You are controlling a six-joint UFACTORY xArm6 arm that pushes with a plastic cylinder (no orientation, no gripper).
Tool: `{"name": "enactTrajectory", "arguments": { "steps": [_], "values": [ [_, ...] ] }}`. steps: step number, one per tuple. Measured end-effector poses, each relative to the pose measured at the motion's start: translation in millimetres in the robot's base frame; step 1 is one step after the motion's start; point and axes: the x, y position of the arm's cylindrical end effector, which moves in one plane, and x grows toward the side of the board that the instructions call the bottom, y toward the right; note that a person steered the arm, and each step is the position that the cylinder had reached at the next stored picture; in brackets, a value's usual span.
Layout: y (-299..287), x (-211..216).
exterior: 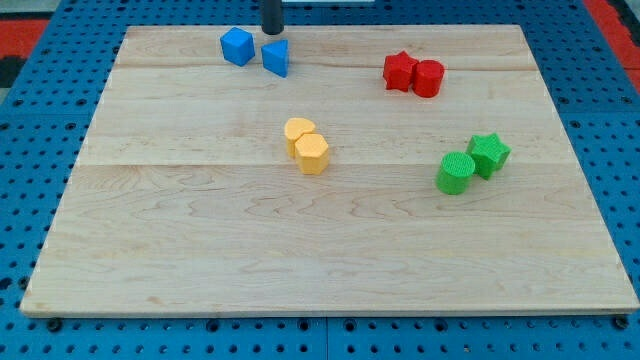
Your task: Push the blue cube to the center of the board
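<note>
A blue cube (pixel 237 46) sits near the view's top, left of centre, on the wooden board (pixel 200 250). A second blue block (pixel 276 57), wedge-like in shape, lies just to its right, almost touching it. My tip (pixel 272 31) is at the board's top edge, directly above the wedge-like blue block and up and to the right of the blue cube, a short gap from both.
Two yellow blocks (pixel 306 145) touch each other near the board's centre. A red star-like block (pixel 399 71) and a red cylinder (pixel 428 78) sit at the upper right. A green cylinder (pixel 456 172) and green star (pixel 489 153) sit at the right.
</note>
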Motion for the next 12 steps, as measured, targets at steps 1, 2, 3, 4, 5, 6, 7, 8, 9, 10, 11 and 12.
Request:
{"name": "enactTrajectory", "arguments": {
  "steps": [1,2,3,4,5,6,7,8,9,10,11,12],
  "values": [
    [0.0,0.1],
    [0.0,0.7],
    [14.8,0.9],
    [-19.9,0.6],
    [-58.1,26.4],
    [-40.7,65.9],
    [-49.7,59.1],
    [-102.6,35.7],
    [-82.6,69.1],
    [-26.9,96.5],
    [39.4,116.4],
    [-19.8,77.8]
  ]
}}
